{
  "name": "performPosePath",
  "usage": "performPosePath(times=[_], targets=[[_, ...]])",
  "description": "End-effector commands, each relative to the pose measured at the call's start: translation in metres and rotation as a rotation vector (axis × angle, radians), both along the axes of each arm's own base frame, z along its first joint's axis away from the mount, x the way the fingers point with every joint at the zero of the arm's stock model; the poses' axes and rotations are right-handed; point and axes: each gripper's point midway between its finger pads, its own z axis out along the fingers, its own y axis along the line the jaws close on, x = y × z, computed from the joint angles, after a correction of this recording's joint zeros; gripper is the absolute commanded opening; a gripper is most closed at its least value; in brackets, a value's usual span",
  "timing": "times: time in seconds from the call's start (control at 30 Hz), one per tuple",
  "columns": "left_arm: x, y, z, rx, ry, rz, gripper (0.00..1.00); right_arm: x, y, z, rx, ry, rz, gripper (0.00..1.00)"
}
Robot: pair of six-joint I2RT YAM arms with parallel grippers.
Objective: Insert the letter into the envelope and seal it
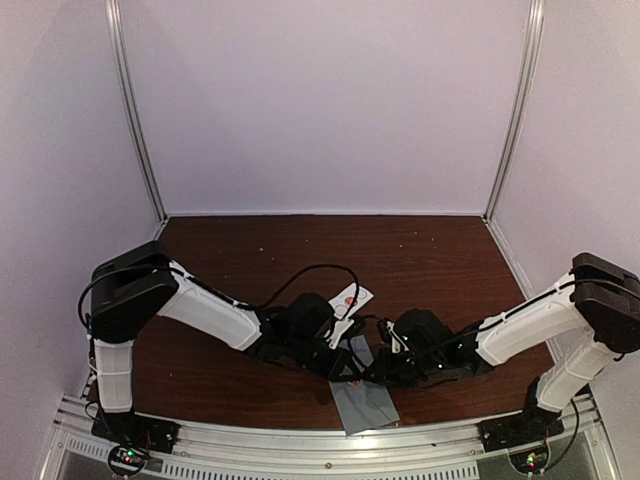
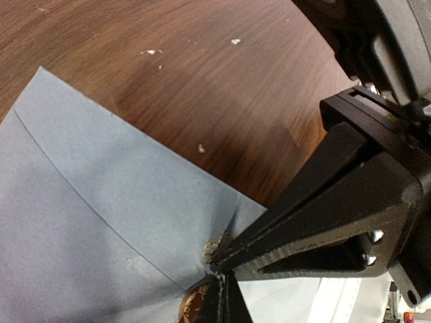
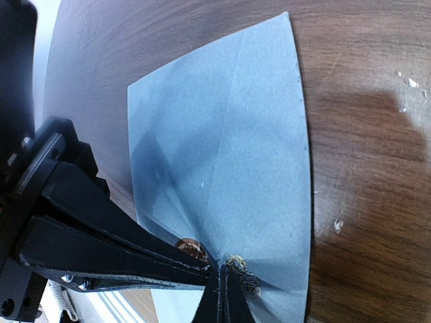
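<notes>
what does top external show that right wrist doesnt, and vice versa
Only top external: both whole arms and the small white card with red round stickers. Only right wrist: white specks on wood. Both: the shut left gripper and right gripper meeting tip to tip, the flat grey-blue paper envelope on the dark wooden table.

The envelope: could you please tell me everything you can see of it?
The envelope is flat grey-blue paper, lying on the dark wooden table near its front edge, between the arms. Its fold lines converge on a point beside a small reddish-brown round spot; the triangular flap looks folded down. The shut tips of the left gripper and right gripper press on it there.
</notes>
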Motion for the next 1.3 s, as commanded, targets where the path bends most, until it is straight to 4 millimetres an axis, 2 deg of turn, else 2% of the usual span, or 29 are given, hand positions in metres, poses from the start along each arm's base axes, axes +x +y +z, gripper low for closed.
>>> performPosePath(times=[0.0,0.4,0.67,1.27], targets=[[-0.025,0.023,-0.037,0.113,0.048,-0.016,0.00,-0.009,-0.022,-0.027,-0.103,0.041,-0.021,0.00],[-0.034,0.039,-0.041,0.134,0.073,-0.013,0.00,-0.009,-0.025,-0.027,-0.107,0.042,-0.029,0.00],[-0.036,0.031,-0.040,0.112,0.068,-0.026,0.00,-0.009,-0.024,-0.027,-0.109,0.042,-0.029,0.00],[-0.025,0.020,-0.046,0.105,0.050,-0.003,0.00,-0.007,-0.022,-0.024,-0.101,0.038,-0.025,0.00]])
